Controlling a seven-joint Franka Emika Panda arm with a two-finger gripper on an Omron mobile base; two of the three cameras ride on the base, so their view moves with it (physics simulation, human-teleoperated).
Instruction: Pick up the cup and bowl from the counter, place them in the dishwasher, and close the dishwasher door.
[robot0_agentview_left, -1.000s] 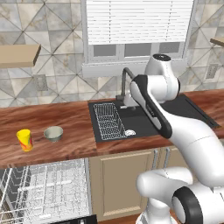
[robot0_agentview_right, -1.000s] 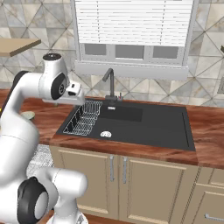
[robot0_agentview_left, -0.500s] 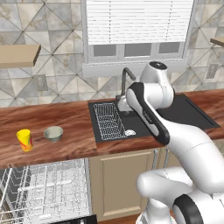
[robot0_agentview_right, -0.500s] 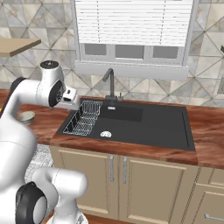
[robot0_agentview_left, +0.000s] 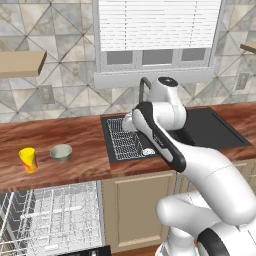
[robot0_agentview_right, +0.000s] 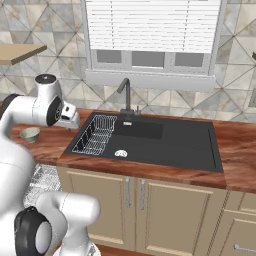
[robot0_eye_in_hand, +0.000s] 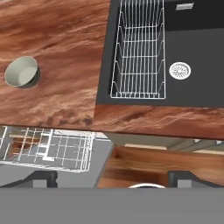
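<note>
Over the sink basket (robot0_eye_in_hand: 139, 52) my claw (robot0_eye_in_hand: 111, 178) hangs wide open, holding nothing. Cup (robot0_agentview_left: 28, 159) and bowl (robot0_agentview_left: 61, 152) sit close together on the counter (robot0_agentview_left: 75, 135); I judge a careless reach for one could knock the other.

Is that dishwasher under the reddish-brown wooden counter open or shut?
Open: the grey under-counter dishwasher has its white wire rack pulled out in plain sight below the wood-grain counter.

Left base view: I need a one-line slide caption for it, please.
Cup and bowl wait on the counter above the dishwasher, its racks showing.
</note>
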